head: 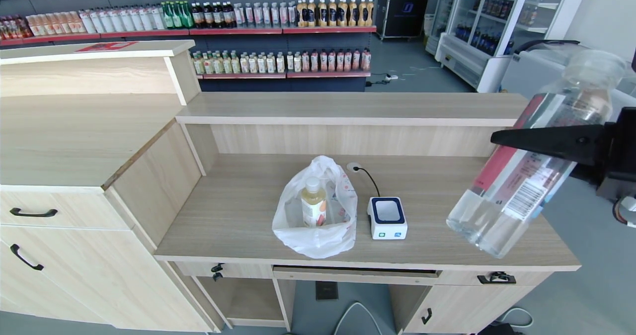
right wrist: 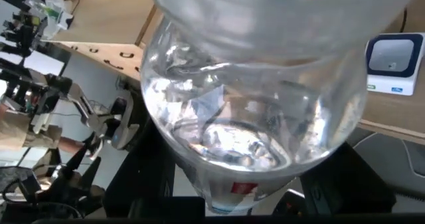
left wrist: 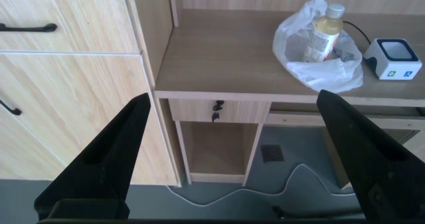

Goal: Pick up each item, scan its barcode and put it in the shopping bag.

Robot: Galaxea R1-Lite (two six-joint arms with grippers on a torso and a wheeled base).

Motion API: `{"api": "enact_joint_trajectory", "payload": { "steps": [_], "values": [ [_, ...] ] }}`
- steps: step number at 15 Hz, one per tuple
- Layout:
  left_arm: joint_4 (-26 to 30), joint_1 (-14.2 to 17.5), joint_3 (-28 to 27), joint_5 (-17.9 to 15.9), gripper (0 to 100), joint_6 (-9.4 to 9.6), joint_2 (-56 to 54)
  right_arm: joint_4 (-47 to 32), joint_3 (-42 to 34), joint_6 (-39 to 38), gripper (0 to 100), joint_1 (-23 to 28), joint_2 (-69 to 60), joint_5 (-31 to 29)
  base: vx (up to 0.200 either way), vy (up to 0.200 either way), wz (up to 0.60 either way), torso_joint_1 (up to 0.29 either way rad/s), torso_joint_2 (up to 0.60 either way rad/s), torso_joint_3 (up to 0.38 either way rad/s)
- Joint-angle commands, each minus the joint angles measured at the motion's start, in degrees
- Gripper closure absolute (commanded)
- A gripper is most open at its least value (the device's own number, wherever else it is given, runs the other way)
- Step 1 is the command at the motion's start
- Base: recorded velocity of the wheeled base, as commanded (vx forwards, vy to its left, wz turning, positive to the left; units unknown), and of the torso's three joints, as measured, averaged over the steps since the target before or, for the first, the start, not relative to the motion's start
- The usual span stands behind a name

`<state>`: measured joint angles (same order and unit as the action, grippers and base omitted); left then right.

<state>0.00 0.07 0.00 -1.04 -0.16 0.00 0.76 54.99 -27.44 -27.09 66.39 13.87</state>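
Observation:
My right gripper (head: 551, 145) is shut on a clear water bottle (head: 531, 166) with a red label, held tilted in the air over the counter's right end, barcode facing outward. Its shoulder bulges close to the right wrist view (right wrist: 252, 104). The white barcode scanner (head: 387, 217) (right wrist: 393, 63) sits mid-counter, left of and below the bottle. Just left of it stands the white shopping bag (head: 298, 225) (left wrist: 299, 58), mouth open, with a yellowish drink bottle (head: 313, 202) (left wrist: 323, 34) upright inside. My left gripper (left wrist: 234, 101) hangs open above counter height, in front of the drawers.
The wooden counter (head: 447, 191) has a raised ledge (head: 348, 107) behind it and a taller cabinet (head: 74, 141) on the left. The scanner's black cable (head: 368, 176) runs to the back. Drink shelves and fridges stand far behind.

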Motion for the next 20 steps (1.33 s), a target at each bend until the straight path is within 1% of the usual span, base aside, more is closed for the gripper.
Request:
{"api": "enact_joint_trajectory", "payload": {
  "steps": [1,6,8,10,13,20],
  "values": [
    [0.00,0.01,0.00,-0.02,0,-0.02,0.09,-2.60,-1.38,-0.07,100,-1.56,-5.92,0.01,0.000,0.000,0.00,0.000,0.00,0.000],
    [0.00,0.01,0.00,-0.02,0,-0.02,0.00,-3.30,-3.75,-0.07,100,-4.20,-10.05,-0.43,0.000,0.000,0.00,0.000,0.00,0.000],
    [0.00,0.01,0.00,-0.02,0,-0.02,0.09,-3.30,-3.75,0.02,100,-6.49,-10.84,-2.01,0.000,0.000,0.00,0.000,0.00,0.000],
    [0.00,0.01,0.00,-0.02,0,-0.02,0.00,-3.30,-3.93,-0.07,100,-8.60,-11.46,-2.18,0.000,0.000,0.00,0.000,0.00,0.000],
    [0.00,0.01,0.00,-0.02,0,-0.02,0.00,-3.30,-4.63,0.02,100,-9.83,-12.43,-2.36,0.000,0.000,0.00,0.000,0.00,0.000],
    [0.00,0.01,0.00,-0.02,0,-0.02,0.00,-3.30,-4.54,0.02,100,-10.88,-12.78,-1.92,0.000,0.000,0.00,0.000,0.00,0.000]
  ]
}}
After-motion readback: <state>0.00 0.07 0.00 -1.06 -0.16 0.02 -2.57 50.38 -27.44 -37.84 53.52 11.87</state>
